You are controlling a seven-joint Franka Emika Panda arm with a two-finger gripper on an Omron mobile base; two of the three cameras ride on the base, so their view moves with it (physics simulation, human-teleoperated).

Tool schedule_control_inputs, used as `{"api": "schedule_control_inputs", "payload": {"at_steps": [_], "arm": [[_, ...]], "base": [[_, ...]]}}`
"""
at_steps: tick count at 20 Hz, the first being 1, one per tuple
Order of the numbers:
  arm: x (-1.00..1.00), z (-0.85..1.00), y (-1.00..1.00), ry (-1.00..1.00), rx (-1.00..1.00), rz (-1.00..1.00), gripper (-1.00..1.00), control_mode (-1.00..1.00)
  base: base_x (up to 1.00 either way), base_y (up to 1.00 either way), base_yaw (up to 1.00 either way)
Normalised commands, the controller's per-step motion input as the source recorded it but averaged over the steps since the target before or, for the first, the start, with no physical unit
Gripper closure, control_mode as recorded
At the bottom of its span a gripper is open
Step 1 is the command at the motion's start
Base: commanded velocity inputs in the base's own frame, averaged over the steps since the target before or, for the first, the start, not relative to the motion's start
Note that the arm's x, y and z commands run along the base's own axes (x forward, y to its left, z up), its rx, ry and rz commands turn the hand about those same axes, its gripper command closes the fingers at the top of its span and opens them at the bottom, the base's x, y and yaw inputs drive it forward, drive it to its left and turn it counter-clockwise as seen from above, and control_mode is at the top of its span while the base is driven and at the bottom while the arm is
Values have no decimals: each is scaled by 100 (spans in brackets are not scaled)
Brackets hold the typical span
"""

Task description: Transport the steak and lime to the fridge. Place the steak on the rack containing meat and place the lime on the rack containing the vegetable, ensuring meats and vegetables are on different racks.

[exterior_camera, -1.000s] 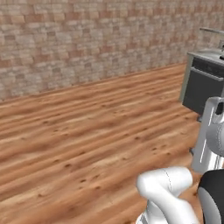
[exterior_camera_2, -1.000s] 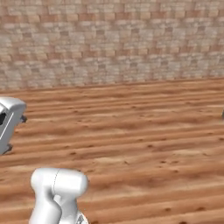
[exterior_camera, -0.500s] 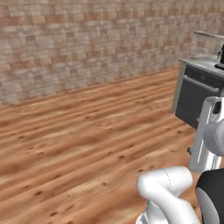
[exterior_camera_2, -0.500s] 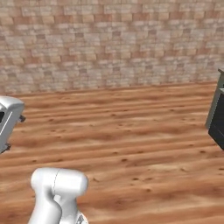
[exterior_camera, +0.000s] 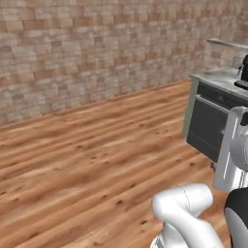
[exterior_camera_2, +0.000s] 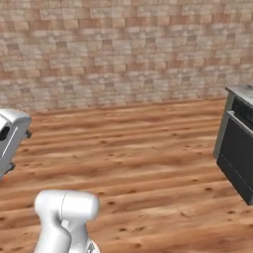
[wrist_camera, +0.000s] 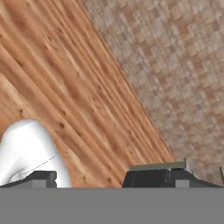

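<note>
Steak, lime and fridge are lying somewhere beyond these frames, so their places cannot be told.

Left base view: a dark-fronted grey steel kitchen cabinet is standing at 3 o'clock on the brown wooden plank floor, just beside the white arm; a driving base risks clipping it.

Right base view: that cabinet is sitting at 3 o'clock beneath the tan brick wall.

Hand view: floor and wall are showing; the tool is open and gripping nothing.
</note>
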Motion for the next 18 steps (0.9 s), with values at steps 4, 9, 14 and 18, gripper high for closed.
{"api": "schedule_control_inputs", "payload": {"at_steps": [4, 9, 14, 18], "arm": [[0, 0, 0, 0, 0, 0, -100, 100], [0, 0, 0, 0, 0, 0, -100, 100], [0, 0, 0, 0, 0, 0, -100, 100], [0, 0, 0, 0, 0, 0, -100, 100]], "base": [[100, 43, -41], [100, 88, -57], [100, 79, -67], [100, 78, -67]]}}
